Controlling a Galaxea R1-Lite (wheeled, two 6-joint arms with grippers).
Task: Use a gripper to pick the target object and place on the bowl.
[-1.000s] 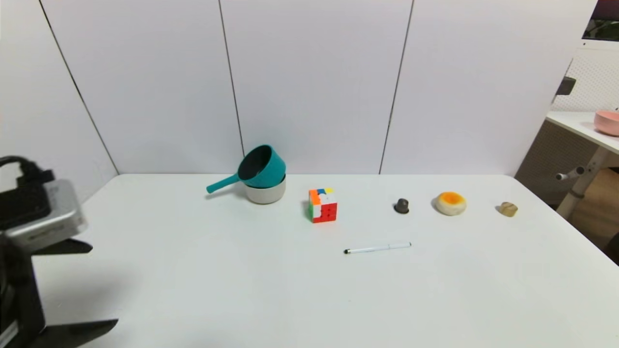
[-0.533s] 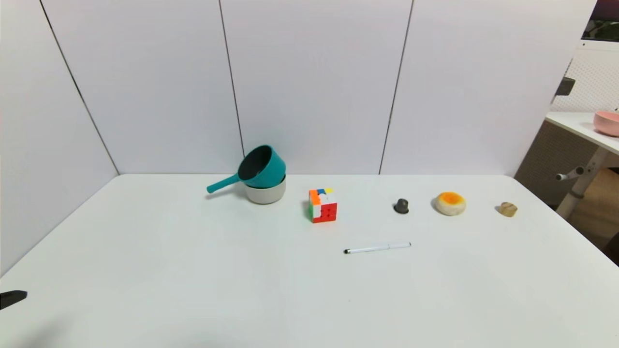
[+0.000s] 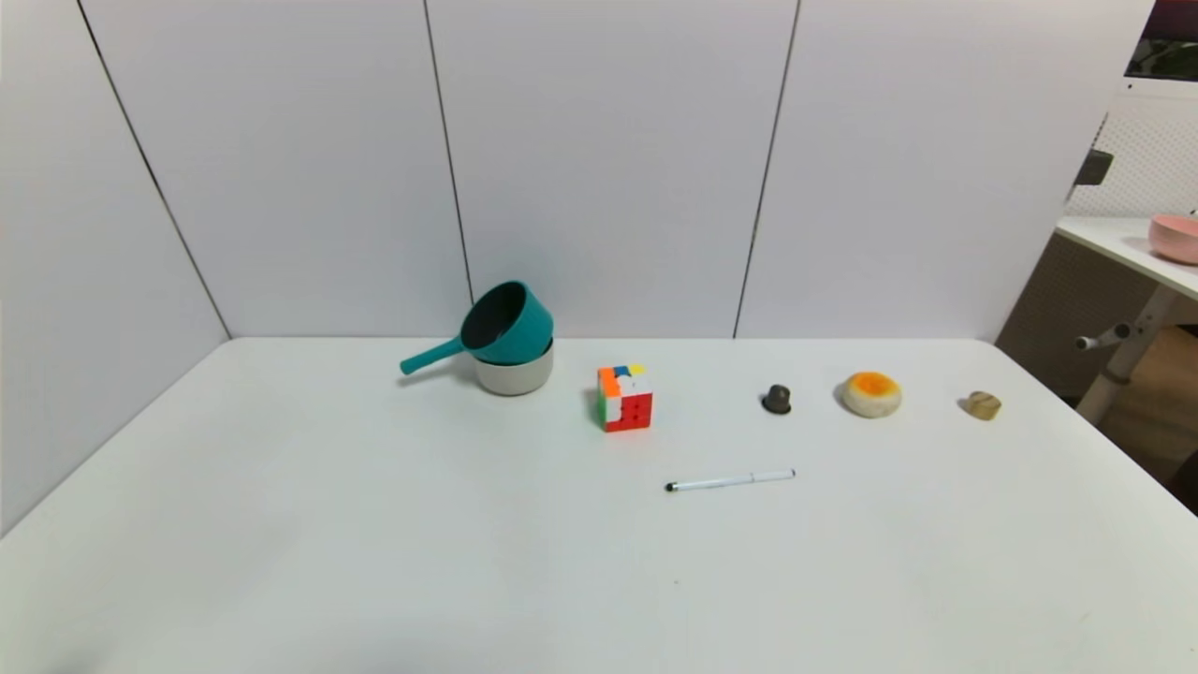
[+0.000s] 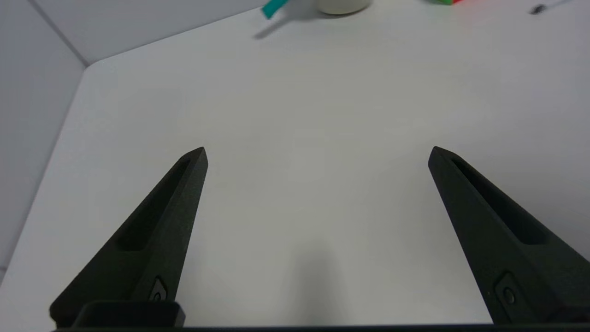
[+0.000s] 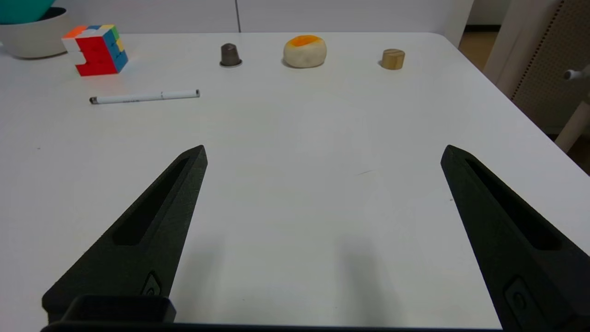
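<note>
The teal saucepan [image 3: 505, 326] rests tilted on top of the off-white bowl [image 3: 515, 373] at the back of the table, its handle [image 3: 430, 356] pointing left and down. The handle tip [image 4: 274, 8] and the bowl's base [image 4: 343, 5] show in the left wrist view; both show in the right wrist view, saucepan [image 5: 23, 8] over bowl [image 5: 34, 39]. Neither gripper shows in the head view. My left gripper [image 4: 318, 154] is open and empty over bare table near the front left. My right gripper [image 5: 322, 154] is open and empty over the front right.
A multicoloured cube [image 3: 624, 398] stands right of the bowl. A white pen [image 3: 730, 481] lies in front of it. A small dark cone [image 3: 776, 399], an orange-topped bun [image 3: 871, 393] and a wooden knob [image 3: 983, 404] sit in a row to the right. A pink bowl [image 3: 1176, 237] is on a side desk.
My left arm has drawn back out of the head view at the front left. The saucepan stays tilted on the bowl.
</note>
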